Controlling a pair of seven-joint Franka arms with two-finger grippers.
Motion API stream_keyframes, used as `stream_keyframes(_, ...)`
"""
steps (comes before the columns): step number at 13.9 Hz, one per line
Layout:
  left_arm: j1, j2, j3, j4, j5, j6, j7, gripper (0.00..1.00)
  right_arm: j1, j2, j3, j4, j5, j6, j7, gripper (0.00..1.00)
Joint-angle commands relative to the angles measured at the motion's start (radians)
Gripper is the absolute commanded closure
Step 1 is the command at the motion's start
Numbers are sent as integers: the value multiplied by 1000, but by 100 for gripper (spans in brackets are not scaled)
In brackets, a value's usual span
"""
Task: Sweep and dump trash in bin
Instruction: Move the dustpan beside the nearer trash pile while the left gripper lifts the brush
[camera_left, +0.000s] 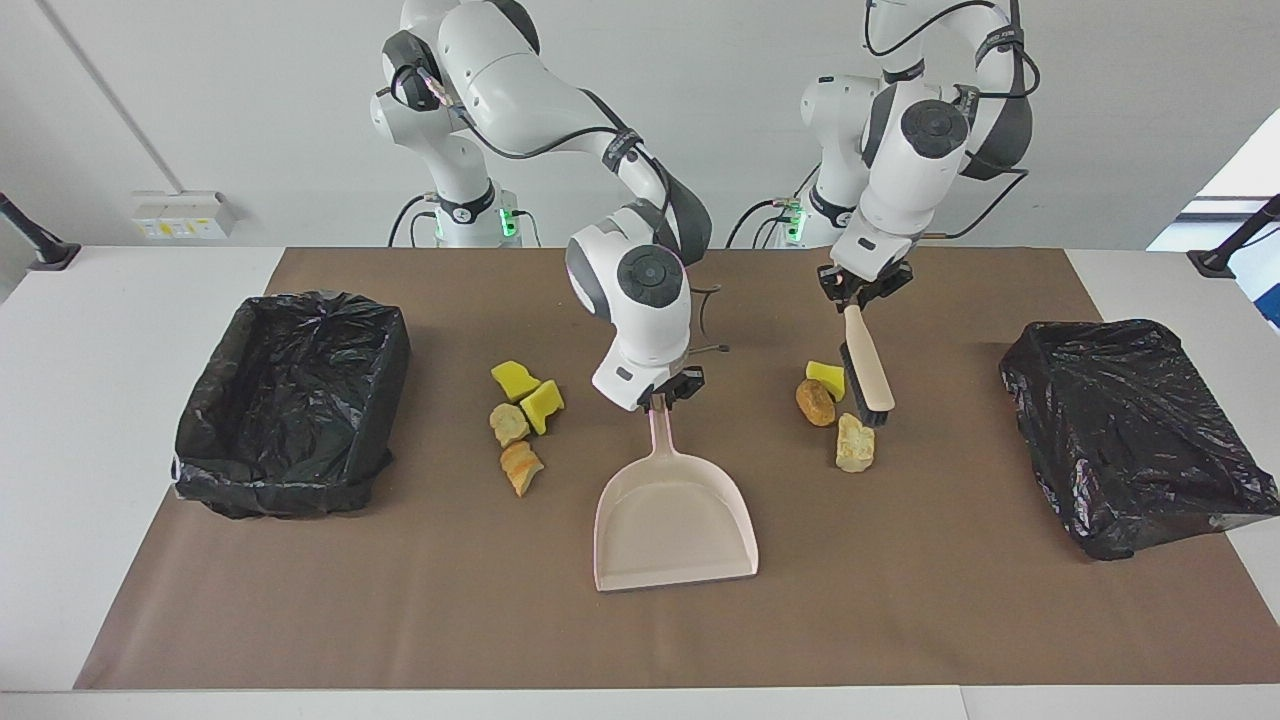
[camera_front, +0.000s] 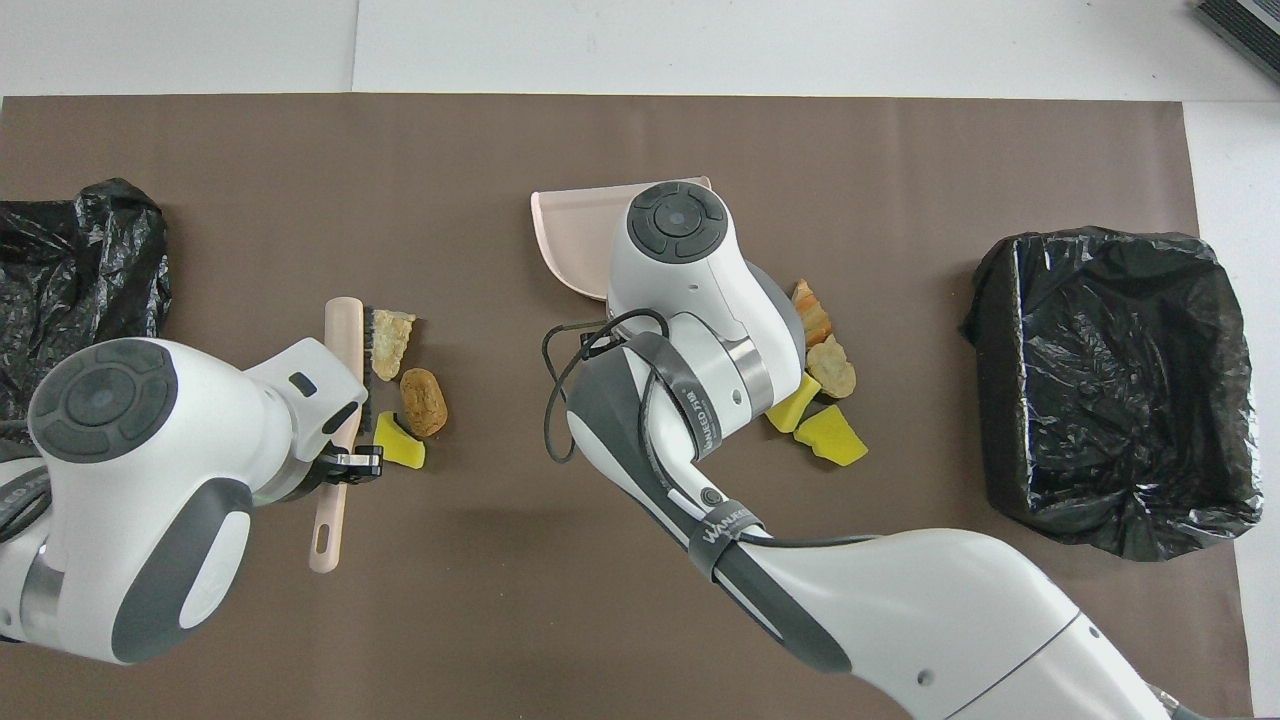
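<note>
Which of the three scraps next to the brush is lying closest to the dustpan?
The orange-brown lump. It lies on the dustpan's side of the trio; the yellow sponge piece and the pale tan chunk sit closer to the brush.

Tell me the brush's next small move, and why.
Probably carry the brush farther left, to get behind the scraps for a sweep toward the dustpan: its bristles sit beside three trash pieces at the left arm's end, and the right gripper holds the dustpan's handle.

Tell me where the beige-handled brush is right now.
The beige-handled brush hangs from the left gripper toward the left arm's end of the table, its bristles beside three trash chunks.
</note>
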Motion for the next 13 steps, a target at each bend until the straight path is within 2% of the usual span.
stream_keyframes(1, 94, 24, -10, -6, 20, 68, 165, 100, -14, -30, 11, -36, 28, 17, -17, 100)
stream_keyframes(3, 128, 69, -10, -2, 31, 137, 216, 100, -14, -31, 11, -33, 10, -3, -30, 100)
stream_keyframes(5, 142, 144, -10, 58, 60, 165, 229, 100, -14, -59, 11, -39, 7, -17, -91, 100)
stream_keyframes(6, 150, 176, -10, 90, 66, 165, 231, 100, -21, -78, 11, -42, 5, -19, -135, 100)
stream_keyframes(8, 168, 201, -10, 92, 68, 174, 284, 100, -49, -121, 10, -45, 5, -49, -306, 100)
stream_keyframes(10, 193, 202, -10, 83, 69, 171, 382, 100, -101, -205, 8, -108, -9, -83, -464, 100)
stream_keyframes(13, 191, 212, -12, 57, 69, 171, 439, 100, -161, -353, 8, -272, -50, -89, -803, 100)
